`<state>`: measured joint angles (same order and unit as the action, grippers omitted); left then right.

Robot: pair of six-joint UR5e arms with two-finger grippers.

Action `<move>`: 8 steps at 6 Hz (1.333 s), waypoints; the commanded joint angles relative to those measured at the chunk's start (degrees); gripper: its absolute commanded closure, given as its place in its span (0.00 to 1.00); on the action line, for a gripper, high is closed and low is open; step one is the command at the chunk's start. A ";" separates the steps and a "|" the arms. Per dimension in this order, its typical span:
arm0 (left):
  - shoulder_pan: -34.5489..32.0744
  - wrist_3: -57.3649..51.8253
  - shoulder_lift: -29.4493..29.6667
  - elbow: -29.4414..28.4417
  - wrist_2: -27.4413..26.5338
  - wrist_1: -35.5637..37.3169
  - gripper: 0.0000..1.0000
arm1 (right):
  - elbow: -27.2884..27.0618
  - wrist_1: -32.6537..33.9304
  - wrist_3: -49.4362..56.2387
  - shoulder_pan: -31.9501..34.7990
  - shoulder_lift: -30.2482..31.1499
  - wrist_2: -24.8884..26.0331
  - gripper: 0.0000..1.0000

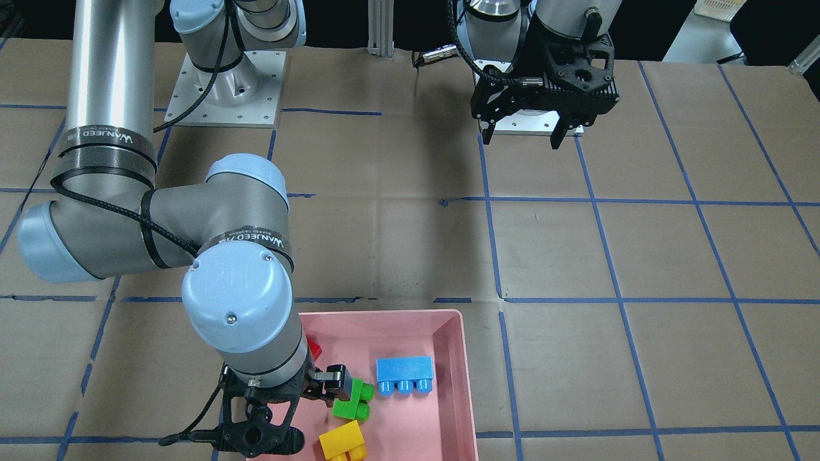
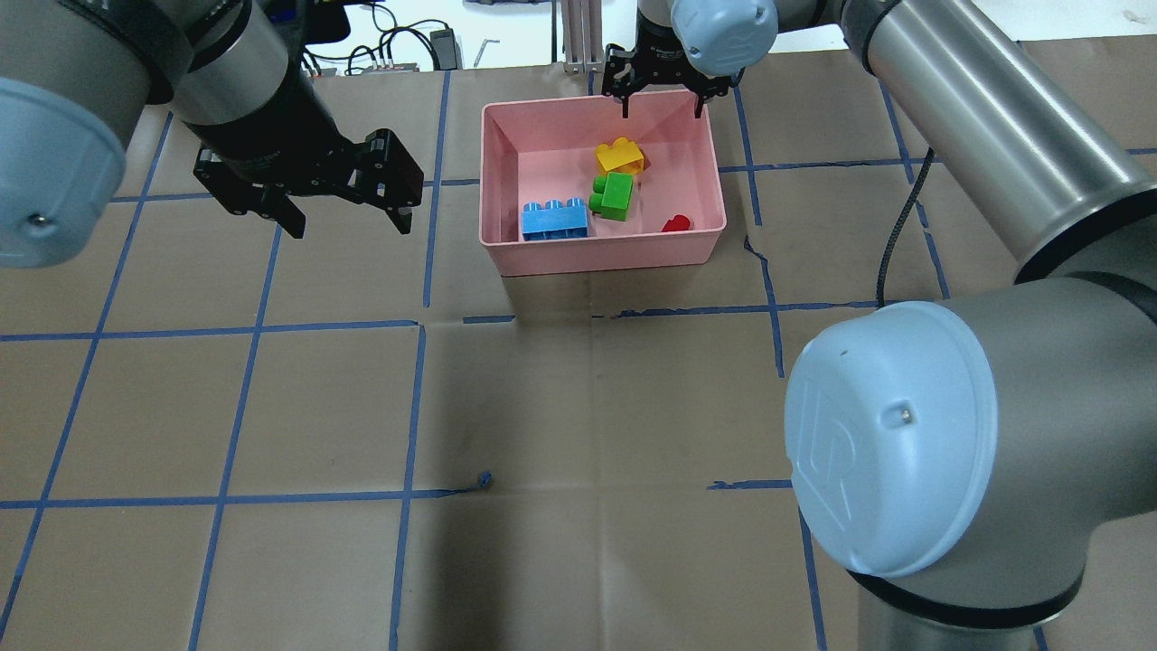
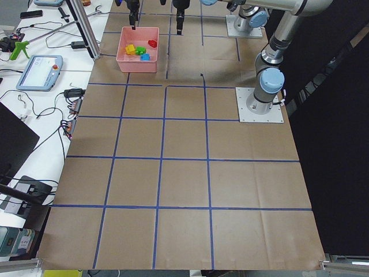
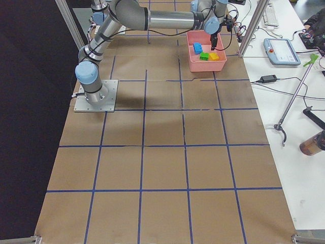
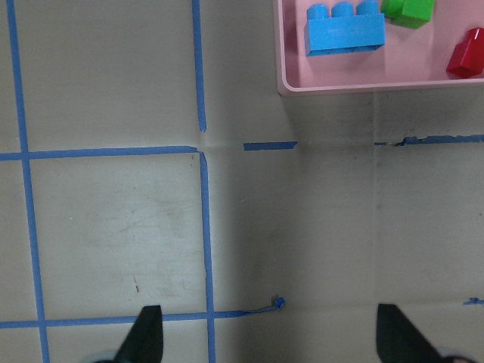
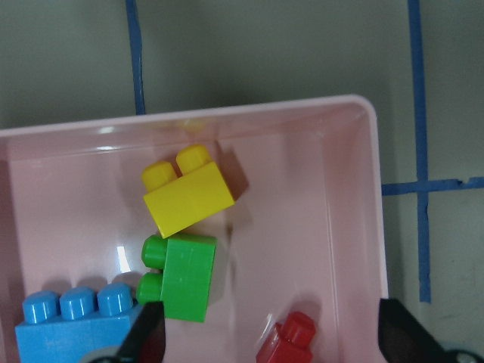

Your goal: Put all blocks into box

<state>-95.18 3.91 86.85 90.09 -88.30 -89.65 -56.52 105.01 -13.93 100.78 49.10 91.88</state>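
The pink box stands at the far middle of the table. Inside it lie the yellow block, the green block, the light blue block and the small red block. My right gripper hangs open and empty above the box. In the right wrist view the yellow block and the green block lie below it. My left gripper is open and empty over bare table, left of the box. The left wrist view shows the box's near wall.
Brown paper with a blue tape grid covers the table. My right arm's elbow bulks large at the overhead view's lower right. The arm bases stand at the robot's side. A bench with cables and a pendant runs beyond the box.
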 commanded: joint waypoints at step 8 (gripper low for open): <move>0.26 3.39 -0.35 -0.44 0.67 2.11 0.00 | -31.10 -10.06 17.08 -8.49 36.67 0.84 0.00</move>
<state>-94.75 7.38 87.31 89.71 -87.53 -87.27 -85.49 96.98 2.27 92.33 83.11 92.65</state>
